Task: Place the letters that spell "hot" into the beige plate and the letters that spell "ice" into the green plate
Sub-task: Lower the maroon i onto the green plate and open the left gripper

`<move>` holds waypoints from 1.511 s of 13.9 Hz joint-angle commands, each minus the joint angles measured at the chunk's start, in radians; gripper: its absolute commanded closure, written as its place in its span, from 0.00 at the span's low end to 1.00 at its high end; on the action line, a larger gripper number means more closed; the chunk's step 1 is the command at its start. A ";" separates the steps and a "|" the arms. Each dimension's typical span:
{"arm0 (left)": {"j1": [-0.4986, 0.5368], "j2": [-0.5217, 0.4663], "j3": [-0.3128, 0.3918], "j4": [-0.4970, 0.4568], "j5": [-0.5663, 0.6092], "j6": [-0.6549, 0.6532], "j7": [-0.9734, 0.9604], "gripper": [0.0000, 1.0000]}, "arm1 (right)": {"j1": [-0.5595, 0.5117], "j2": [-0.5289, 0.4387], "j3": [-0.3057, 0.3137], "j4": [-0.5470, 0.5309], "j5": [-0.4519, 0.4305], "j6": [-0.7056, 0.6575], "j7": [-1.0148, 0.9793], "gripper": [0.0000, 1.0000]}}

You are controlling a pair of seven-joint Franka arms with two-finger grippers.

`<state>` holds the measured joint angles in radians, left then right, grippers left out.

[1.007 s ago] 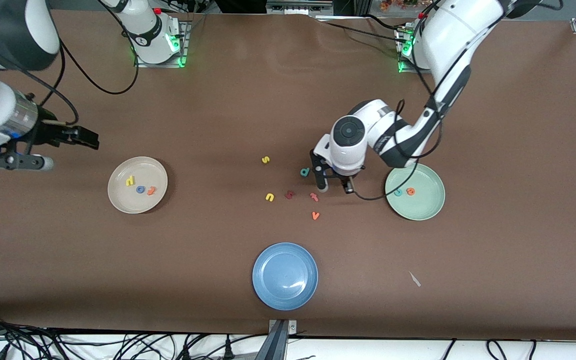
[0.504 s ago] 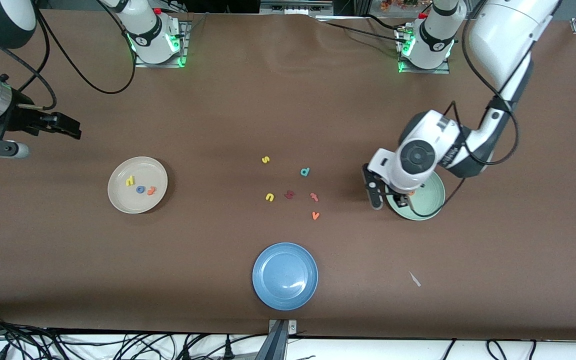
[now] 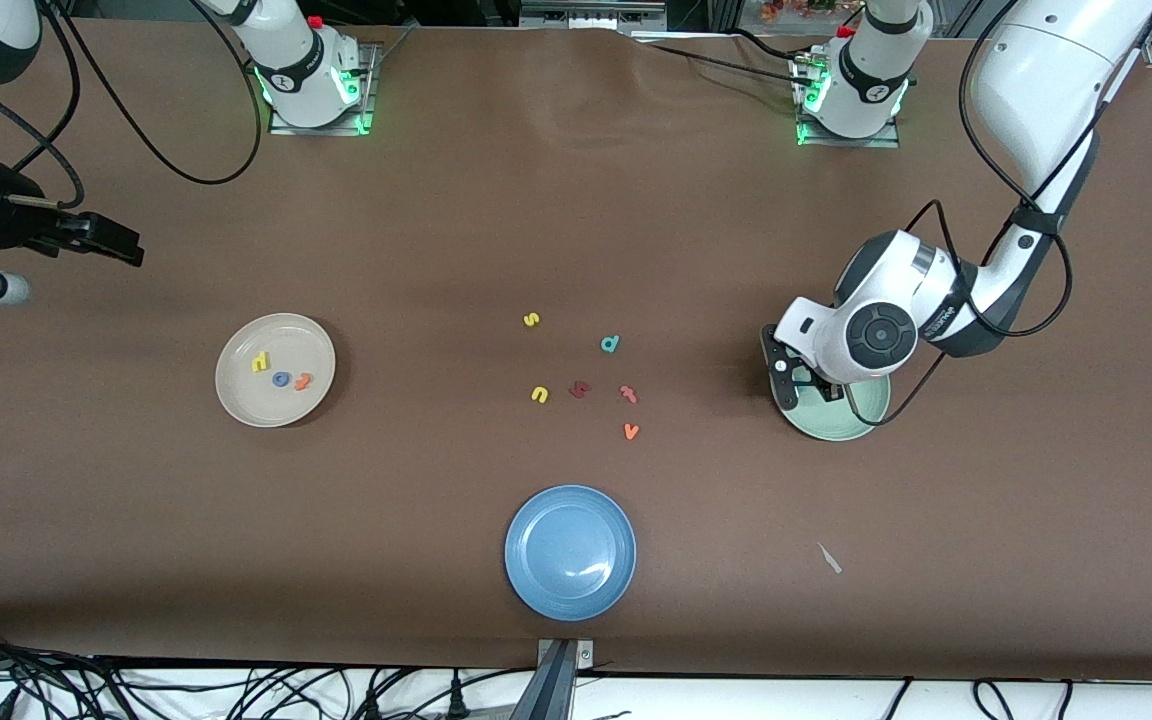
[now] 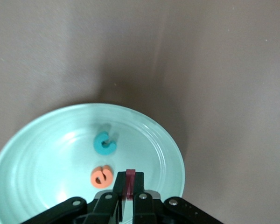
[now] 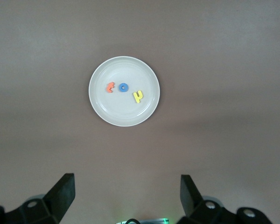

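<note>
The left arm bends down from its base, and the left gripper (image 4: 129,193) hangs over the green plate (image 3: 861,420) with its fingers pressed together on the dark red i (image 4: 130,184), held upright. In this plate the teal c (image 4: 104,143) and the orange e (image 4: 101,177) lie close together, not touching.

The right arm waits raised at its own end of the table, and the right gripper (image 5: 127,198) has its fingers spread wide, high above the beige plate (image 3: 239,400).

The beige plate holds the yellow h (image 3: 260,362), the blue o (image 3: 281,379) and the orange t (image 3: 304,381) in a short row.

Between the two plates the brown table (image 3: 436,220) has much open room. Only some loose letters lie in the middle: a yellow s (image 3: 531,320), a teal d (image 3: 610,344), a yellow u (image 3: 539,395), a dark red letter (image 3: 579,389), a reddish t-like letter (image 3: 628,394) and an orange v (image 3: 631,431). The blue plate (image 3: 570,551) stands nearer to the front camera than these letters.
</note>
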<state>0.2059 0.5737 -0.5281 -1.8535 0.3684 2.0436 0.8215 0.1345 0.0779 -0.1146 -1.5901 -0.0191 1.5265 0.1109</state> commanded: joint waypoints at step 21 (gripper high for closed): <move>0.078 -0.109 -0.041 0.170 -0.190 -0.182 -0.154 0.00 | 0.022 -0.003 0.016 -0.004 0.021 -0.002 0.061 0.00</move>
<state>0.2811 0.4736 -0.5638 -1.7609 0.2055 1.9511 0.7471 0.1612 0.0838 -0.0971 -1.5954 -0.0148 1.5089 0.1581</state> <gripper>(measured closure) 0.000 0.000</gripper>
